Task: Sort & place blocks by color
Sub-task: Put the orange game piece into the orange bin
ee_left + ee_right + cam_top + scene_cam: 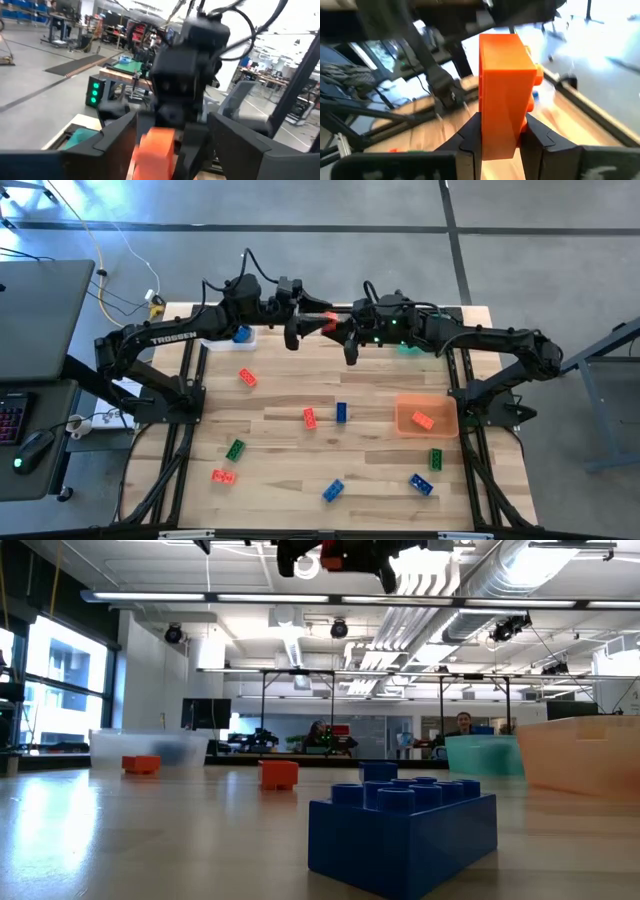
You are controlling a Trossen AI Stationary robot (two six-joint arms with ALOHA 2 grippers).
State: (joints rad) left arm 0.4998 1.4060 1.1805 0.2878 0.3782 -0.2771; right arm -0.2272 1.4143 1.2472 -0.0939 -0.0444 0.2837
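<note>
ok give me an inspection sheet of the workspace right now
surface: wooden table, loose blocks scattered on it
job's things: orange block held in mid-air between both arms; another orange block in the orange bin; blue block in the clear bin; green bin contents not visible
clutter: nothing seen
grippers: right gripper shut on the orange block; left gripper close by at the block, state unclear
cables: yellow cable on the floor
surroundings: keyboard and mouse on a side desk

Low view: both arms cropped at top edge. Clear bin (232,335) mostly hidden under left arm. Green bin (408,348) largely hidden under right arm.
</note>
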